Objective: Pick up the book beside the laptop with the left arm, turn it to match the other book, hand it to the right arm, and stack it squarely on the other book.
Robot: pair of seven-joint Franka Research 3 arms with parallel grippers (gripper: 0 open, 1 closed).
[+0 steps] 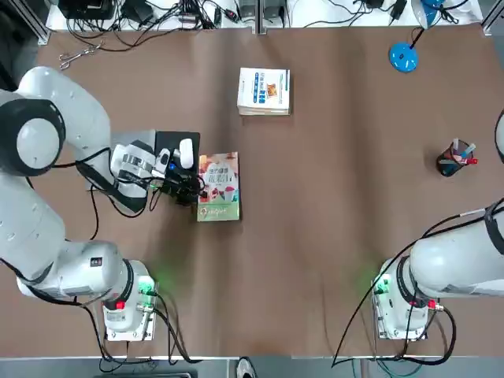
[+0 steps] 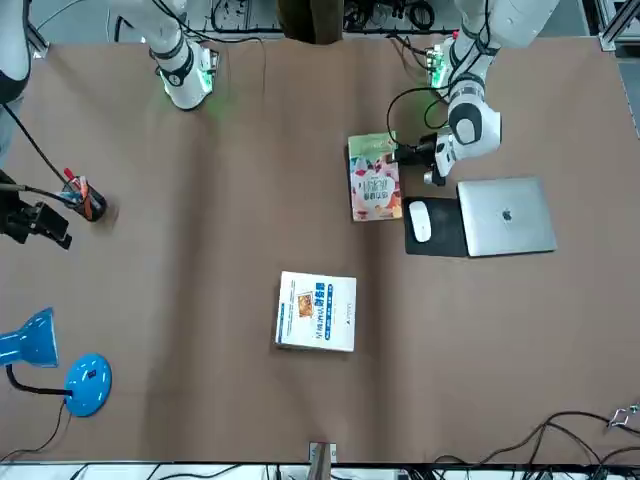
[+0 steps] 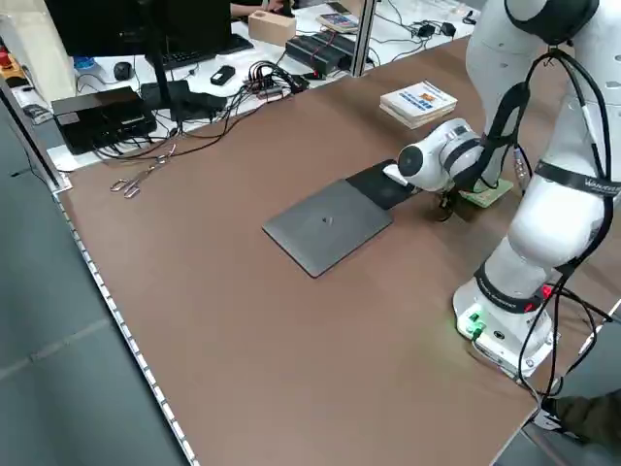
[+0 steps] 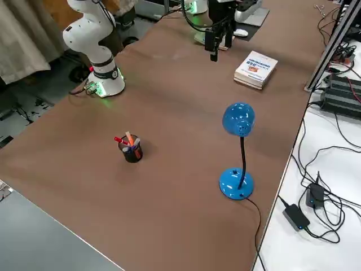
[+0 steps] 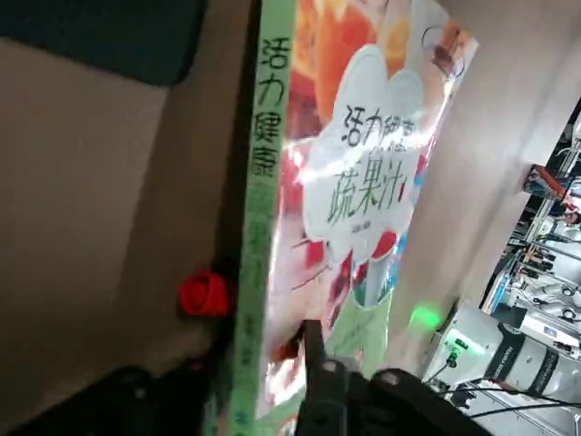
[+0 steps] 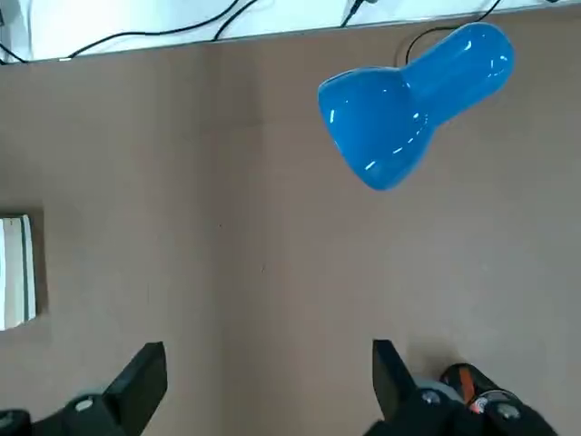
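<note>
Left end effector [image 1: 189, 187] reaches sideways to the book's [image 1: 218, 186] green spine edge, fingers closing on that edge in the wrist view. Book lies flat on the table [image 1: 331, 236], at 3 o'clock from the black mouse pad [image 2: 435, 226] with white mouse [image 2: 420, 221] and the silver laptop [image 2: 505, 216]. Other book [image 1: 264, 90] lies at 1 o'clock, well apart. Pen cup [image 1: 456, 158] holds red-tipped pens. Right end effector [image 6: 268, 381], fingers spread, hovers near the cup and glossy blue lamp [image 6: 413, 100].

Surface finishes, as seen

Brown counter [image 1: 331, 197]: matt, smooth. Colourful paperback book [image 5: 354, 182]: glossy cover, glare on it. White-and-blue paperback [image 1: 264, 90]: paper, low sheen. Silver-grey laptop [image 2: 506, 215]: matt metal look. Blue desk lamp [image 6: 413, 100] and white rounded arm shells [image 1: 35, 130]: glossy, smooth.
</note>
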